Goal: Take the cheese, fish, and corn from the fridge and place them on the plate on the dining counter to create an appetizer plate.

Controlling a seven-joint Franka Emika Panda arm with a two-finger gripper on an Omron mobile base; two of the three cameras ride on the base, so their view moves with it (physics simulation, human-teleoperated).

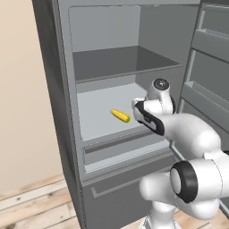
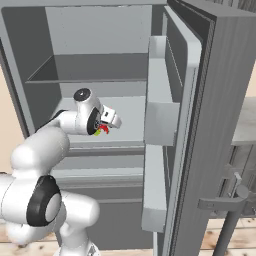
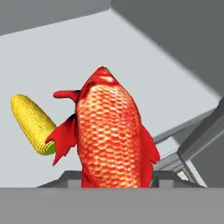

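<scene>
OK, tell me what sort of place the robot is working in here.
A kitchen, most likely, seen at an open fridge: grey shelves and door racks, a corn cob lying on a shelf, a red fish between the fingers of the gripper, and a wood-plank floor below.

One fish (image 3: 111, 131), red-orange and scaly. One corn cob (image 3: 33, 124), yellow with a green tip. One fridge (image 1: 58, 89), its single door (image 2: 200, 125) swung open. Inside the fridge, two shelves (image 1: 125, 62) can be counted, with one drawer (image 1: 125, 150) under them. On the door, two racks (image 2: 160, 120) show.
</scene>
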